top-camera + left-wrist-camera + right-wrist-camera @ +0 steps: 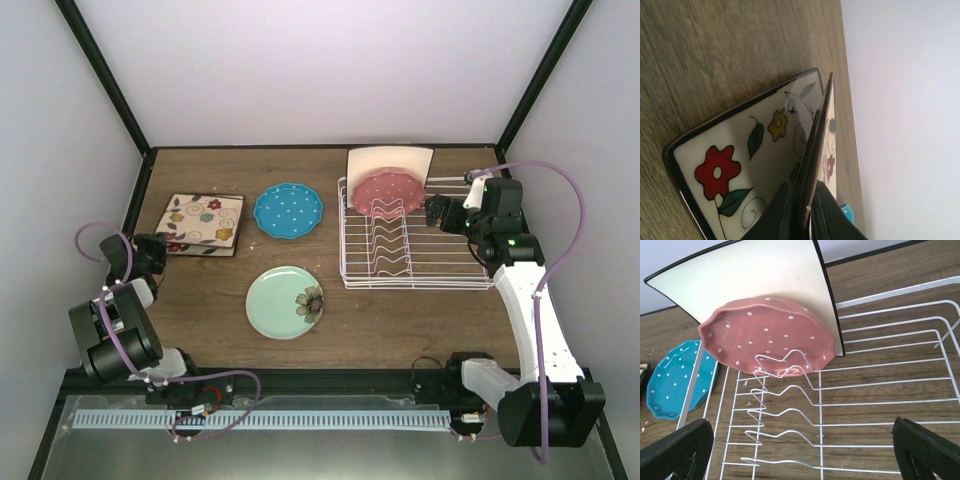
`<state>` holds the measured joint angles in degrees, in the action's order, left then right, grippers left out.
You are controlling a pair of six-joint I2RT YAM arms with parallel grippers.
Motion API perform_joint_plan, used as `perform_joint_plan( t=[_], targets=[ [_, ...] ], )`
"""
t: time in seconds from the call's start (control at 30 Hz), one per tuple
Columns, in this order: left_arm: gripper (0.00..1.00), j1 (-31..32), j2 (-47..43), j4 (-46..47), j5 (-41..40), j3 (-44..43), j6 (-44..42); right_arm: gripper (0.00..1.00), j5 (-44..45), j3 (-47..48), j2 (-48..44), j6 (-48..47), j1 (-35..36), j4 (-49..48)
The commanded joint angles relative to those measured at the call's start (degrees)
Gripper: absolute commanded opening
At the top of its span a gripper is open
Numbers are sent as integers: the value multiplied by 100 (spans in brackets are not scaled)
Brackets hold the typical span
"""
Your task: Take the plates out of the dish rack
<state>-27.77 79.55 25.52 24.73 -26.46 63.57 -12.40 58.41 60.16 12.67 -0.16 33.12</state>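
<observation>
You have: pink plate [389, 192], white-dotted; blue plate [288, 211], white-dotted; mint plate [285, 302], flowered; cream square plate [203, 223], floral, dark-rimmed; white rack [420, 285].

The cream plate [750, 275] — lower part hidden behind the pink plate [767, 335], top corner clipped by the edge. Right fingers [677, 450] cut off at the bottom. Left wrist view: floral plate [725, 150] runs off the bottom, blue plate [849, 210] just a sliver behind the left fingers [830, 226].

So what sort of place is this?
Probably a robot test booth, not a kitchen: plain white walls box in a wood-look table, two arms are bolted at its edge, and a dish rack holds a pink plate.
</observation>
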Motion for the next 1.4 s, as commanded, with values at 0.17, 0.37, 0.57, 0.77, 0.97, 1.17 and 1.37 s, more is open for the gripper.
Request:
perform_joint_plan(
  t=[0.17,0.37,0.57,0.77,0.97,1.17,1.37],
  targets=[
    [4,-71,302,946,252,-98,274,100,-1,109,-239,103,47,88],
    [17,-64,588,514,310,-297,65,100,28,96,-289,135,43,128],
    [31,-68,857,223,459,-541,-99,100,53,37,-327,153,43,144],
    [43,-68,985,-124,532,-684,-202,100,37,-60,-364,222,43,110],
    [47,-72,1086,-523,533,-743,-294,100,31,-164,-412,304,43,89],
    [49,-76,1299,-758,530,-851,-413,100,46,-322,-566,358,43,136],
    [53,-75,1557,-1019,444,-1081,-560,100,100,-434,-728,420,43,232]
  ],
)
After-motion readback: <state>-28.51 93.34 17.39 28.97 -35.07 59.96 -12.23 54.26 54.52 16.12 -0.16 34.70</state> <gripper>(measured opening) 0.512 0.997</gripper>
